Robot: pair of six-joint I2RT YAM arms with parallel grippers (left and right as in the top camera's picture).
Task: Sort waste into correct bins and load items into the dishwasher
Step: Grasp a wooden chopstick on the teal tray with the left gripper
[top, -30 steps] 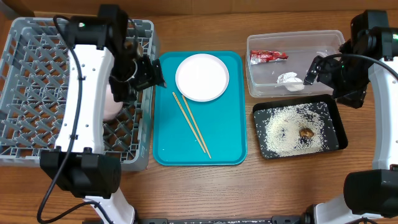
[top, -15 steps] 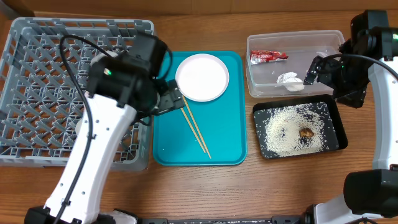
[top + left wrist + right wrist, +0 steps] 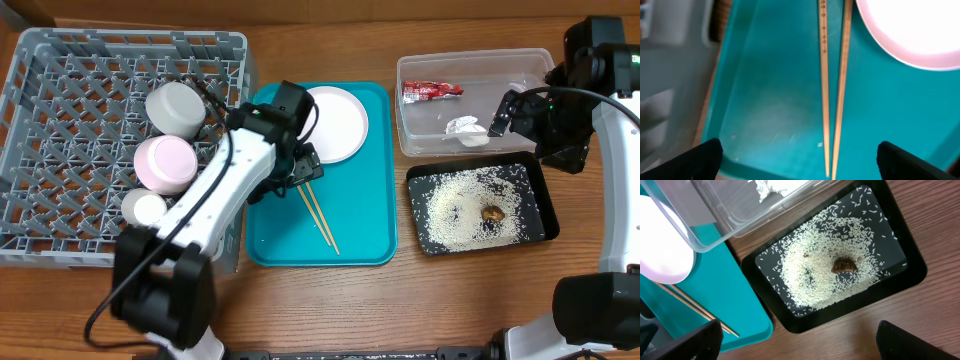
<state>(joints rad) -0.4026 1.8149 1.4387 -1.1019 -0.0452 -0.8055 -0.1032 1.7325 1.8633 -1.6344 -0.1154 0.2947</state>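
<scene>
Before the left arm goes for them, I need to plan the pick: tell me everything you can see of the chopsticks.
The chopsticks are two thin, straight sticks of pale wood, one with tiny dark marks along it. They lie flat on the teal tray, slanted, nearly side by side and closing together toward one end. They run just beside the white plate, seemingly without touching it. The open left hand hovers over their upper ends; nothing grips them.

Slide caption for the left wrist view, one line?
Open left gripper above two chopsticks on the teal tray, white plate alongside.
</scene>
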